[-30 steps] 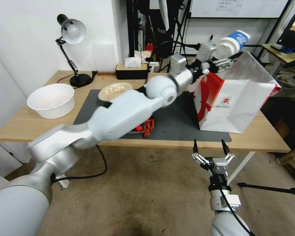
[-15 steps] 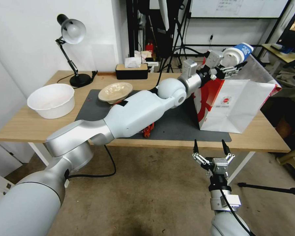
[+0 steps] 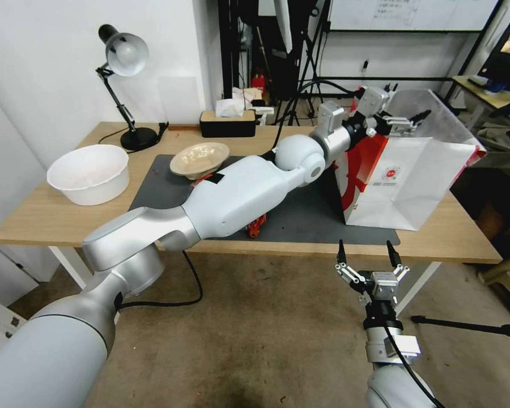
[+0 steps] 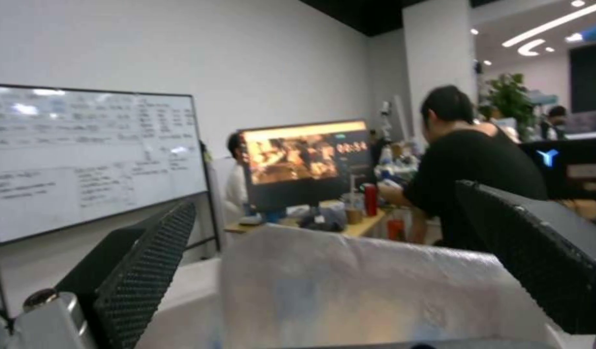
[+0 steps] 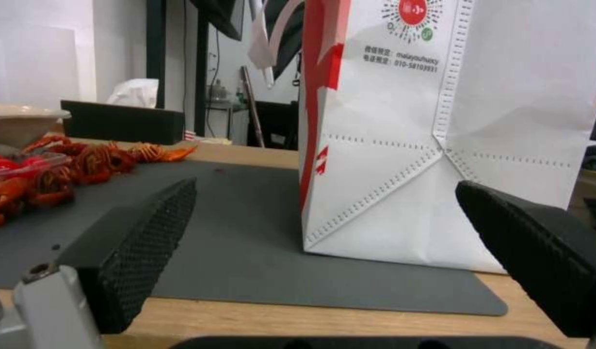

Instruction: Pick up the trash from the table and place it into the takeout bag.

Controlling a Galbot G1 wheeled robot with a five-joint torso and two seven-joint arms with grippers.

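Reaching across the table (image 3: 51, 218), my left arm covers much of the dark mat (image 3: 300, 218) in the head view. My left gripper (image 3: 405, 120) is at the open top of the takeout bag (image 3: 413, 181), above its near rim, and its fingers are spread apart with nothing between them. The silvery lining of the bag is visible behind it. The beige shallow bowl (image 3: 199, 157) lies on the mat near the far edge, just clear of my arm. Something red (image 3: 257, 224) shows under my forearm, but I cannot tell what it is. The big white bowl (image 3: 89, 173) stands on bare wood at the left end. My right gripper (image 3: 368, 263) waits below the front table edge, fingers wide open, with free floor around it.

In the left wrist view, my two black fingertips (image 4: 149, 257) stand far apart, and a pale crinkled surface (image 4: 375, 291) lies between and beyond them; it is blurred, probably the lining of the bag.

In the right wrist view, my open fingers (image 5: 142, 242) frame the front face of the bag, which stands on the mat close to its corner. A clear tray with red contents (image 5: 26, 177) is cut off at the side.
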